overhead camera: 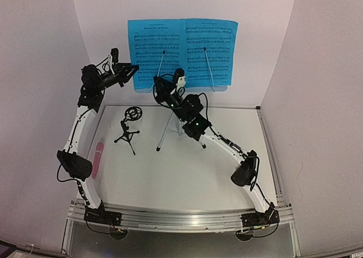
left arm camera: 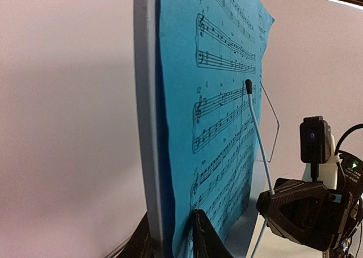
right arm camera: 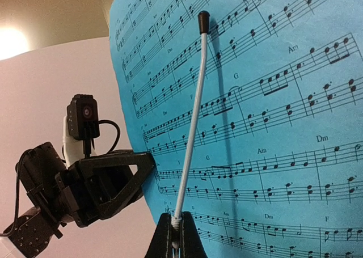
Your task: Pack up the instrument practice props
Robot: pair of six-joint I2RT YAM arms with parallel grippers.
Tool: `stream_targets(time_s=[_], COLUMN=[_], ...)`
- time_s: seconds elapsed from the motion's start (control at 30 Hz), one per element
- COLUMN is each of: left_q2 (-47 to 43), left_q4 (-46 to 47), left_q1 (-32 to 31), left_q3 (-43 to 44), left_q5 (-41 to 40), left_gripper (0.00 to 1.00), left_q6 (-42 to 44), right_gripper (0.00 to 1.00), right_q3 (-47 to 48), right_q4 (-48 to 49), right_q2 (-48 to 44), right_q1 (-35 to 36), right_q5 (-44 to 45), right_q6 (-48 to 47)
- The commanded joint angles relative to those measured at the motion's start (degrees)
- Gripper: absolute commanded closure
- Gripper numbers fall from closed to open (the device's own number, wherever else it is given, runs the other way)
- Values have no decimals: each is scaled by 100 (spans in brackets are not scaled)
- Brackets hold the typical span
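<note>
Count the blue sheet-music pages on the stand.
2: the left page and the right page, side by side on the music stand at the back; more could be hidden behind them.

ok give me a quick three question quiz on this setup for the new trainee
1. True or false: the pink microphone lies on the table, outside the ring of the mic stand.
2. What are the right fingers closed on? A) pink microphone B) wire page holder C) mic stand
3. How many blue pages rest on the music stand?
Key: 1 true; 2 B; 3 two.
</note>
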Motion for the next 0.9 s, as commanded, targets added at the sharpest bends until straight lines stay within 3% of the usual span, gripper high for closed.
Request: stream_targets(time_s=[0.0, 0.2, 0.4, 0.67, 0.87], left_q2=[-313, -477, -541, -440, -287], left_q4=[-2, 35, -87, -54, -301], left_q1=[31, 194, 287, 43, 41], left_q3=[132, 70, -54, -158, 60], left_q5=[-28, -12, -101, 71, -511], left_gripper=[77, 71, 72, 46, 62], left_q6=[164, 158, 331, 456, 625], right_gripper=[100, 100, 100, 100, 100], right_q3=[-45, -58, -55, -28, -59], right_q4=[-135, -135, -128, -134, -126], right_q2=[-244, -247, -227, -196, -219], right_q1=[35, 35, 34, 35, 32], right_q5=[-54, -64, -62, -92, -128], right_q6=[-73, -56, -35, 6, -23])
